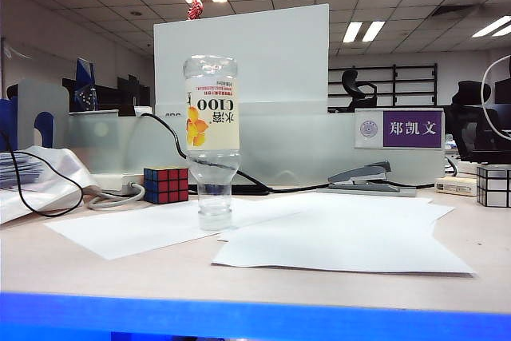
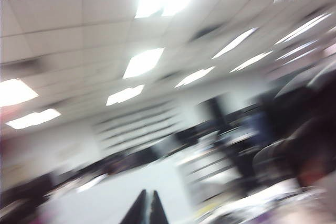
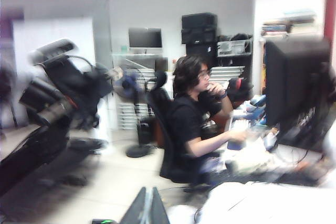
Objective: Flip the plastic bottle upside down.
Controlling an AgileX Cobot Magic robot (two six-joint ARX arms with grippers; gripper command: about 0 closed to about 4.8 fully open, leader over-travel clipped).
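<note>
We see the plastic bottle (image 1: 212, 137) standing upside down on the desk (image 1: 72, 261), its cap at the bottom resting on a white sheet of paper (image 1: 136, 231), its label reading inverted. Nothing is touching it. A second paper sheet (image 1: 343, 241) lies just beside it to the right, a colourful puzzle cube (image 1: 166, 184) sits behind it to the left, and a stapler (image 1: 369, 178) lies farther back on the right. Neither arm appears in the exterior view. Our left tool (image 2: 145, 208) points up toward the ceiling lights, fingertips pressed together with nothing between them. Our right tool (image 3: 146, 206) faces a person at an office chair, also closed and empty.
</note>
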